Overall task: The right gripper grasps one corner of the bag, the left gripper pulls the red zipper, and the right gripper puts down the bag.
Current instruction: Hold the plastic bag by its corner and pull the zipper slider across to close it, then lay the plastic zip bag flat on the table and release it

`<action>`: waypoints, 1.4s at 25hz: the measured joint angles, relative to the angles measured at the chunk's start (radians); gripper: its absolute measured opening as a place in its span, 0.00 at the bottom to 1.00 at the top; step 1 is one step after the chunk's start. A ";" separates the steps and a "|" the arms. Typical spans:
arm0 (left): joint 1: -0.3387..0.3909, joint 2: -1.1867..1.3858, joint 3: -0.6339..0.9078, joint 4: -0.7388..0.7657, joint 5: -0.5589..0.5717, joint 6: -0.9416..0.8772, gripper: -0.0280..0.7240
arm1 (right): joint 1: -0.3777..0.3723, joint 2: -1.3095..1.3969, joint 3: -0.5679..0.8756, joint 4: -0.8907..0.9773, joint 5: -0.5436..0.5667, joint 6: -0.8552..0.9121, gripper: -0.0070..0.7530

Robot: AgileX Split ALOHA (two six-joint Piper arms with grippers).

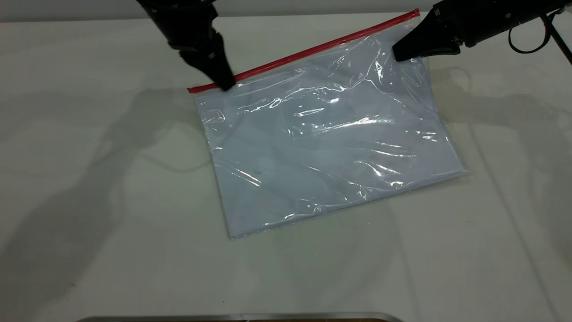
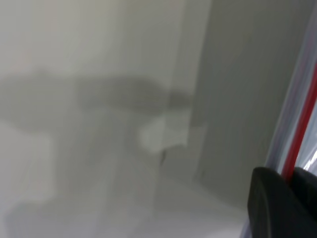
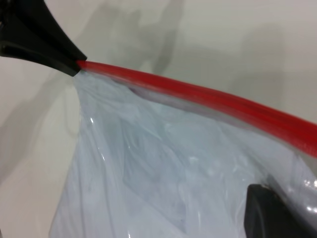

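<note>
— White table [image 1: 89,201] all around. What's under your claws?
— My left gripper [image 1: 222,80] pinches the red zipper [image 1: 313,49]. My right gripper [image 1: 402,52] holds the bag [image 1: 330,143] corner. Nothing blocks me.

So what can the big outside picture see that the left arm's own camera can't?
Only the outside view shows the whole bag, the paper inside it, and the right tool at the bag's far corner. Only the left wrist view shows, close up, the left tool with its fingers on either side of the red zipper. Both show that tool at the zipper.
</note>
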 joint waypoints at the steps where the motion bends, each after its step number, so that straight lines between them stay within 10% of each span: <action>1: 0.000 0.000 0.000 0.029 0.007 -0.024 0.11 | 0.000 0.000 0.000 0.000 0.000 0.002 0.05; 14: 0.001 0.000 0.000 0.156 0.037 -0.090 0.13 | 0.000 0.000 0.000 0.003 -0.017 0.009 0.13; 26: 0.012 -0.014 0.000 0.167 0.024 -0.277 0.73 | -0.021 -0.014 0.000 -0.007 -0.110 0.018 0.91; 35: 0.012 -0.228 -0.037 0.375 0.147 -0.490 0.84 | -0.021 -0.320 0.000 -0.228 -0.188 0.158 0.81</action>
